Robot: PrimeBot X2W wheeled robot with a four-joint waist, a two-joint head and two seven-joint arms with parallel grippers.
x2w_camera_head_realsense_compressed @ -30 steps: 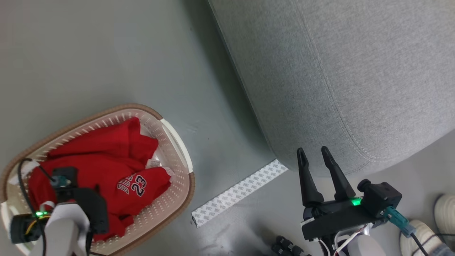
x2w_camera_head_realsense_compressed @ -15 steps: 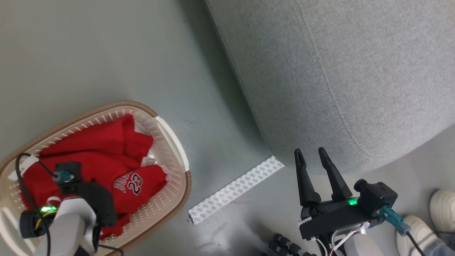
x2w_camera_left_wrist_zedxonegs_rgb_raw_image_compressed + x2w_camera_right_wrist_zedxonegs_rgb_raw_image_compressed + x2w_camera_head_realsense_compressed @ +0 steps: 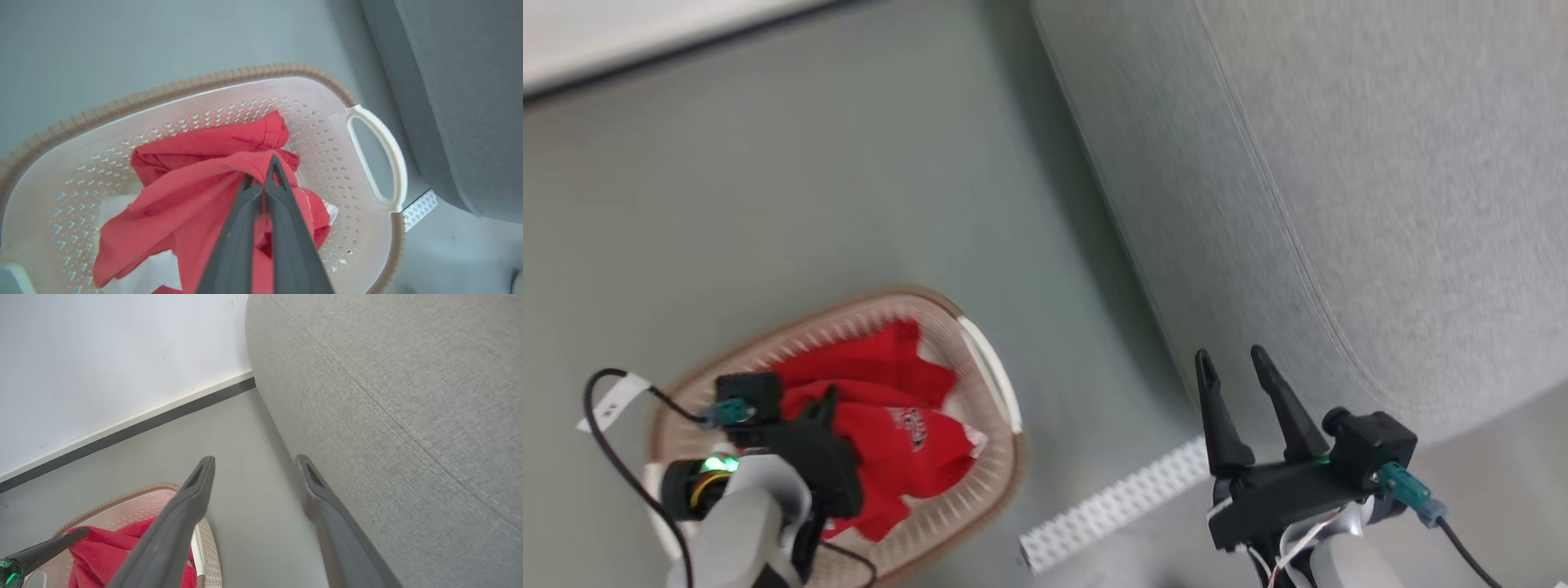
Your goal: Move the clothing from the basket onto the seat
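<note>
The clothing (image 3: 184, 183) is bright red fabric heaped in the cream basket (image 3: 204, 79) with a brown rim. My left gripper (image 3: 261, 171) is shut on a raised fold of that red fabric above the basket's middle. In the head view the left gripper (image 3: 827, 402) reaches into the basket (image 3: 866, 298) over the clothing (image 3: 907, 433). My right gripper (image 3: 1232, 363) stands open with nothing between its fingers, beside the front edge of the grey seat (image 3: 1380, 204). The right wrist view shows the right gripper (image 3: 255, 459), the seat (image 3: 408, 396), the basket (image 3: 122, 496) and the clothing (image 3: 102, 551).
A white patterned strip (image 3: 1111, 510) lies on the grey floor between basket and seat. A white wall with a dark baseboard (image 3: 122, 433) runs behind the basket. The basket's white handle (image 3: 382, 159) faces the seat (image 3: 461, 81).
My left gripper has shut on the red clothing in the basket. The head camera has shifted, so the whole picture moved. The right gripper stays open.
</note>
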